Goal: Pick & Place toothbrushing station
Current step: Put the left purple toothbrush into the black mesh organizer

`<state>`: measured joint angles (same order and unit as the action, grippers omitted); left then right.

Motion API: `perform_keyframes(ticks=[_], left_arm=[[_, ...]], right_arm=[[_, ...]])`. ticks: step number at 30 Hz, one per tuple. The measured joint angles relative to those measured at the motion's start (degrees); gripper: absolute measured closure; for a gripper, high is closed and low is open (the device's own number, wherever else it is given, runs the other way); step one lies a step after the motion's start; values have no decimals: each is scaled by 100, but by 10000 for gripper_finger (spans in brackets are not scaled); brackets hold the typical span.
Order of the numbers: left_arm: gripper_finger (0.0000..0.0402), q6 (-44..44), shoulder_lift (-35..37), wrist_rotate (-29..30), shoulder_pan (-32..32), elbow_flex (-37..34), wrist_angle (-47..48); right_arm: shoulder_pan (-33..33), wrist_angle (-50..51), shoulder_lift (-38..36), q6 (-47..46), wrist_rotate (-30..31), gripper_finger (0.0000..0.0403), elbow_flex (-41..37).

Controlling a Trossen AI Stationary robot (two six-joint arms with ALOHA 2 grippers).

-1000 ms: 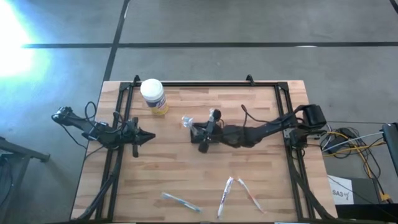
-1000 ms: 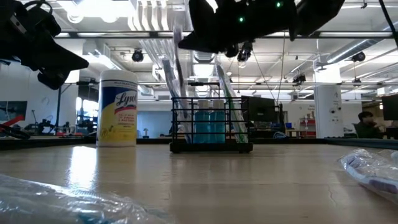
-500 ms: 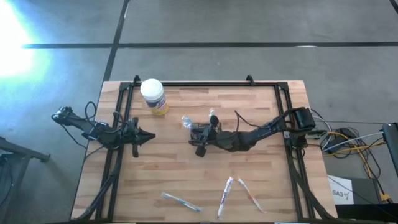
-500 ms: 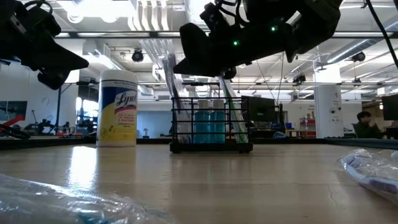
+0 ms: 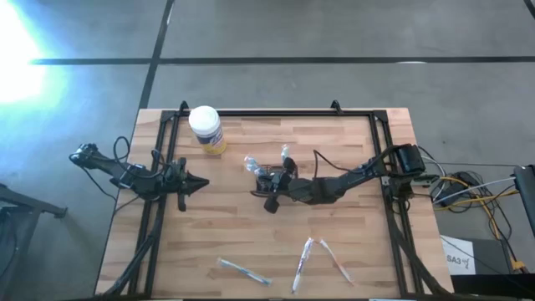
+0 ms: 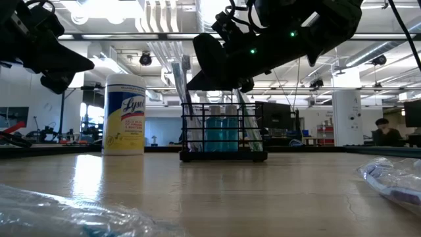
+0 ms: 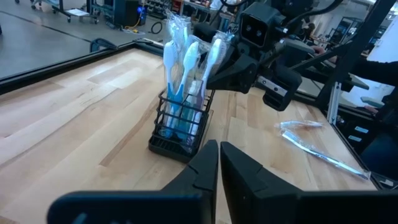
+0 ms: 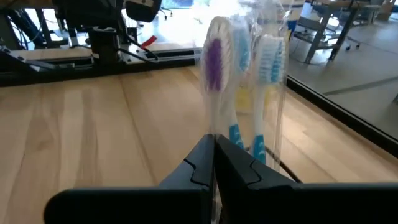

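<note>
Hovering low over the middle of the table (image 5: 351,134), your right gripper (image 5: 269,203) had its fingers closed on a wrapped toothbrush, right beside the toothbrush holder (image 7: 179,127). That black wire holder stood upright near the table's centre, several wrapped toothbrushes (image 7: 185,55) sticking well above its rim. From the right wrist view the closed fingertips pointed straight at those brush heads (image 8: 219,59), so in my judgement any further advance would have struck the brushes rather than the rack. The holder looked light and tall with its load (top-heavy, I would guess), and a sideways nudge could have tipped it or slid it toward the wipes jar (image 5: 206,128). With shut fingers you also could not have taken hold of the rim; they needed to part first. Your left gripper (image 5: 201,183) waited near the table's left edge, fingers together and empty. Loose wrapped brushes (image 5: 318,255) lay near the front edge, well apart from both arms.
</note>
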<state>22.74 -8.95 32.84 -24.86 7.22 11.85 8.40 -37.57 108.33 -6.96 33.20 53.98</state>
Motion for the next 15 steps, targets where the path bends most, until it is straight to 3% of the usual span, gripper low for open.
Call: perform_keyframes(ticks=[15], left_arm=[[380,-4,0,0,2,0,-83]], right_arm=[[7,129,-306,-164,-258,394,0]])
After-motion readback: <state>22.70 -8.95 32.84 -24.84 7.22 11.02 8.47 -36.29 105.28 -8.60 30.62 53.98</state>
